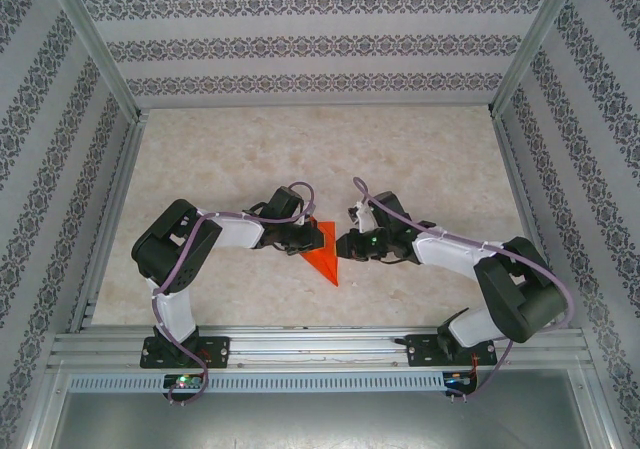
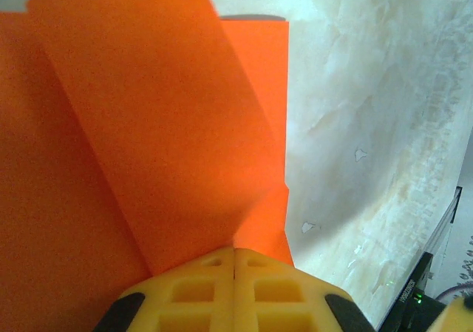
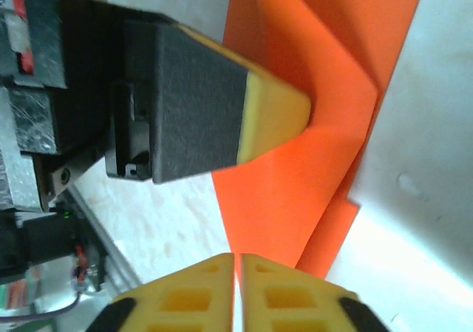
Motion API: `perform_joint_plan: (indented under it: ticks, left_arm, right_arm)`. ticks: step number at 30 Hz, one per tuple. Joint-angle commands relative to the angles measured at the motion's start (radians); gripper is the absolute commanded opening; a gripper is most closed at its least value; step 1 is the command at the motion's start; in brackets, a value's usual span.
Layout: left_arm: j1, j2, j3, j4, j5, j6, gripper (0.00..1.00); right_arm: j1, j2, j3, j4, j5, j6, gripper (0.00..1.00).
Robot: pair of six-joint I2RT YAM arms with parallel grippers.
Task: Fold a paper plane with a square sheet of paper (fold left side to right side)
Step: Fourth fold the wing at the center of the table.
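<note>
The square sheet of paper, bright orange-red, lies on the table folded into a narrow triangle whose point faces the near edge. My left gripper is shut, its tips resting on the sheet's left part. In the left wrist view the yellow fingers meet at the left gripper's tip, and a folded flap of the paper runs up from there. My right gripper sits at the sheet's right edge. In the right wrist view the right gripper is still closing, with the paper beyond its fingers.
The pale marbled tabletop lies open behind and beside the arms. A metal rail runs along the near edge, and patterned walls close in the sides and back. The left arm's black finger body is close beside the right gripper.
</note>
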Motion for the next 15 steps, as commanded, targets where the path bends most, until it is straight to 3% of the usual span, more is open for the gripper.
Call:
perform_joint_plan:
  ticks: [1,3,15]
  left_arm:
    - [-0.005,0.027,-0.04,-0.072,-0.037,0.02,0.0]
    - [-0.005,0.027,-0.04,-0.072,-0.036,0.02,0.0]
    - [-0.001,0.027,-0.041,-0.069,-0.037,0.018,0.0]
  right_arm:
    - [0.025,-0.005,-0.028,0.039,-0.092,0.052,0.04]
    - [0.038,0.006,-0.037,0.059,-0.107,0.07,0.0]
    - [0.067,0.085,-0.09,0.164,-0.112,0.115,0.0]
